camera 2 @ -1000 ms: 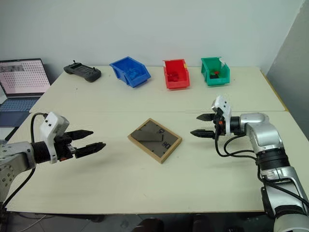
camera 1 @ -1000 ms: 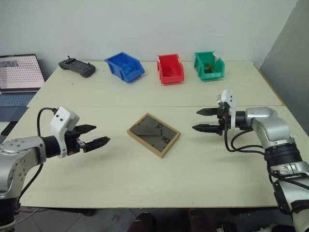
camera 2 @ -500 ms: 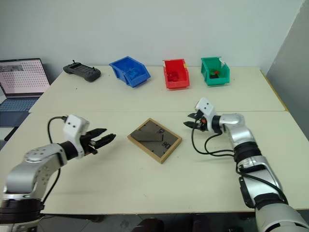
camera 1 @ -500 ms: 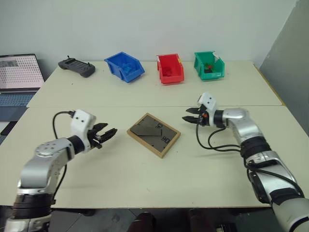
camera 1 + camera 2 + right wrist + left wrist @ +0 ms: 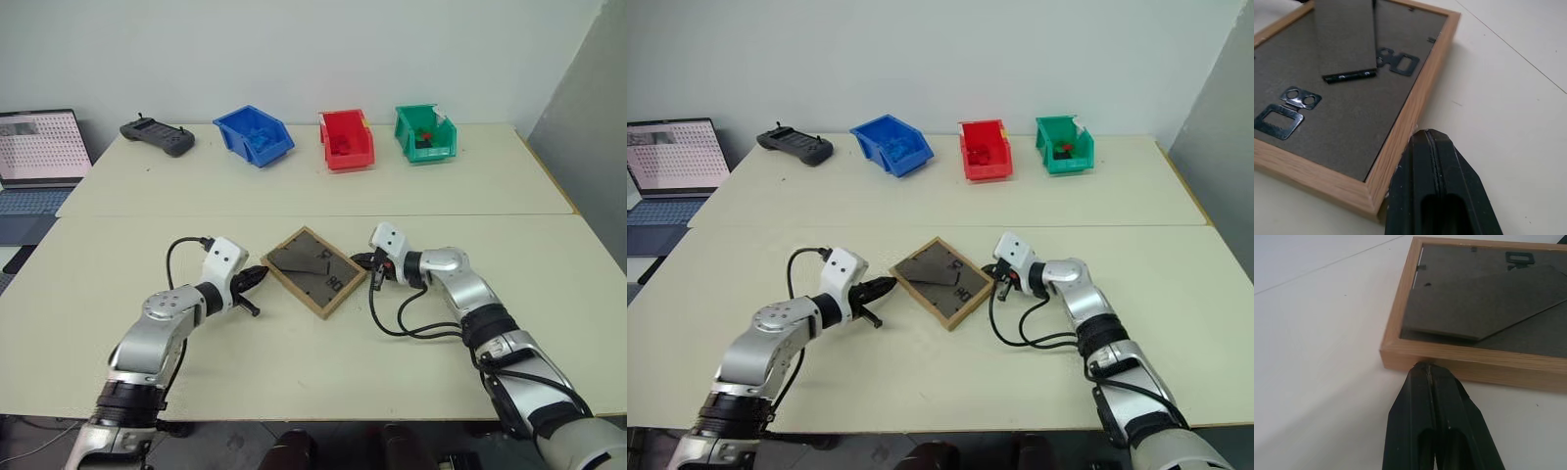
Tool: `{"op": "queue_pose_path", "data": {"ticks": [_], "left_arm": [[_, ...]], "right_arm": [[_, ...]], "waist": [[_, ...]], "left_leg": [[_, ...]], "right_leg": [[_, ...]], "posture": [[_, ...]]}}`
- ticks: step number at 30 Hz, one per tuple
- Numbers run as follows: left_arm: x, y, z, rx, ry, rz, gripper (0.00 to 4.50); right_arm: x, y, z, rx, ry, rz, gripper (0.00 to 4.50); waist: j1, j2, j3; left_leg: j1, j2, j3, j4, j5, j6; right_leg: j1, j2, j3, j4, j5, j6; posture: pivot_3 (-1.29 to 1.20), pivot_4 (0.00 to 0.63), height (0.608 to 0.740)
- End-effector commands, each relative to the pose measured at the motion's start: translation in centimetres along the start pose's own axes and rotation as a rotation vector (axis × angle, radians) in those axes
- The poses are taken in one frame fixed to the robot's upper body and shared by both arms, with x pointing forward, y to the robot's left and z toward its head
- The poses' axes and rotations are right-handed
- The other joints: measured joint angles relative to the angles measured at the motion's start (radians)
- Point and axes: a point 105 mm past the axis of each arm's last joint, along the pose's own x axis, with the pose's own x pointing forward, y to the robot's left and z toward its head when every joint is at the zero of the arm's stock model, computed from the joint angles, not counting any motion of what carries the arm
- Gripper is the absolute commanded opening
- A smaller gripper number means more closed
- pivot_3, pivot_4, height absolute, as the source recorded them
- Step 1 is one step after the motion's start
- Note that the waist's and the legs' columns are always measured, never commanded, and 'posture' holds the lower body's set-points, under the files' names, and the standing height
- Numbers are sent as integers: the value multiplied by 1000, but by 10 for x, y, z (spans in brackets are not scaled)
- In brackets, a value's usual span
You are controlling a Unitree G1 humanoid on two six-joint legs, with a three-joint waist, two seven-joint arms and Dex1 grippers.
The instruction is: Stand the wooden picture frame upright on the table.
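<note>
Wooden picture frame [image 5: 313,271] lying back-up, flat on the desk [image 5: 294,362], left gripper [image 5: 1426,369] clenched empty, tips touching its left corner, right gripper [image 5: 1426,137] clenched empty against its right edge

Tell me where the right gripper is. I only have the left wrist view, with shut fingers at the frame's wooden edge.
Observer: The right gripper is at the opposite side of the wooden picture frame, tips at its rim near a corner.
Operator: Open or shut?
Observer: Shut, fingers pressed together, gripping nothing.
Operator: Anything behind the frame?
Observer: A blue bin, a red bin and a green bin stand along the far side of the table, well apart from it.
</note>
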Motion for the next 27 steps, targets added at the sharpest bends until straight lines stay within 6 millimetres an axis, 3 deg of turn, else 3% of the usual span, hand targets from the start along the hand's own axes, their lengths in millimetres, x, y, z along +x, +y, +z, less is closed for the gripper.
{"op": "queue_pose_path", "data": {"ticks": [1, 5, 7, 16, 19, 27], "left_arm": [[19, -10, 24, 41, -73, -45, 12], [30, -18, 29, 52, -81, -80, 12], [28, -17, 28, 61, -70, -84, 12], [-32, 19, 17, 16, 14, -73, 12], [-52, 21, 20, -60, 4, -164, 490], [-76, 12, 17, -649, 79, -432, 2310]], "right_arm": [[-1, 24, 22, -28, -57, 112, 0], [-6, 38, 23, -15, -50, 165, 0], [-9, 32, 19, -21, -24, 126, 0], [-44, -24, 3, -27, 62, -102, 0], [-46, -35, 4, 1, 58, -131, 0], [-32, -35, 8, -16, 52, -72, 0]], "waist": [[2, 0, 0], [1, -1, 0], [-5, -1, 0], [-4, -1, 0], [-5, -1, 0], [-7, -1, 0]], "left_leg": [[0, 0, 0, 0, 0, 0], [0, 0, 0, 0, 0, 0], [0, 0, 0, 0, 0, 0], [0, 0, 0, 0, 0, 0], [0, 0, 0, -1, 0, 0], [0, 0, 0, 0, 0, 0]], "right_leg": [[0, 0, 0, 0, 0, 0], [0, 0, 0, 0, 0, 0], [0, 0, 0, 0, 0, 0], [0, 0, 0, 0, 0, 0], [-1, 0, 0, 0, 0, 0], [0, 0, 0, 0, 0, 0]], "posture": [[0, 150, 740], [0, 150, 740], [0, 150, 740], [0, 150, 740], [0, 150, 740], [0, 150, 740]]}}
